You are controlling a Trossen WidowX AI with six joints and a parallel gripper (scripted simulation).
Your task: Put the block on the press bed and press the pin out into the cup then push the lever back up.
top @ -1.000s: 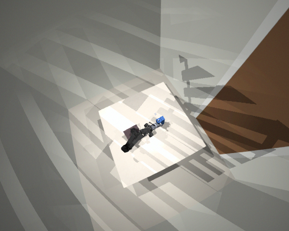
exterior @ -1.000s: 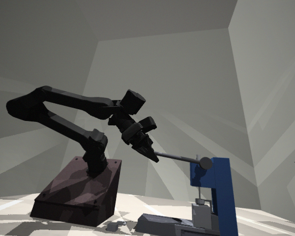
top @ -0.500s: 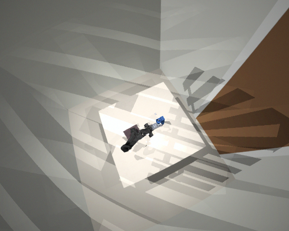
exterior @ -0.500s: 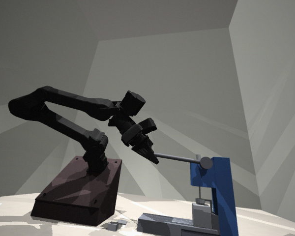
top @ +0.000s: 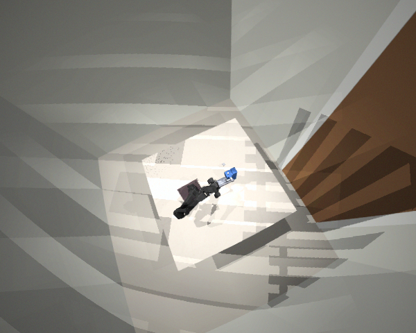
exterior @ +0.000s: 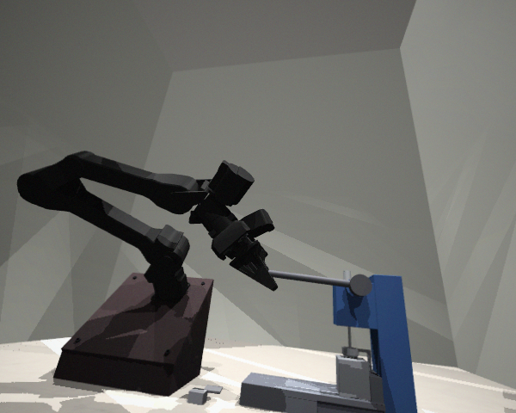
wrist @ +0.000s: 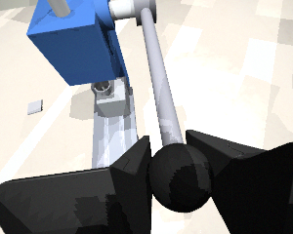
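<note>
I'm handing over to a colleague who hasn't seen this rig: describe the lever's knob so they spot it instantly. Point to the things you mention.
Find the tall blue press [exterior: 391, 337] [wrist: 70, 49]. From its side runs a thin grey rod, the lever [exterior: 309, 277] [wrist: 158, 88]. Its free end carries the black ball knob [wrist: 181, 177], round between the gripper's [wrist: 168, 161] angular black fingers.
</note>
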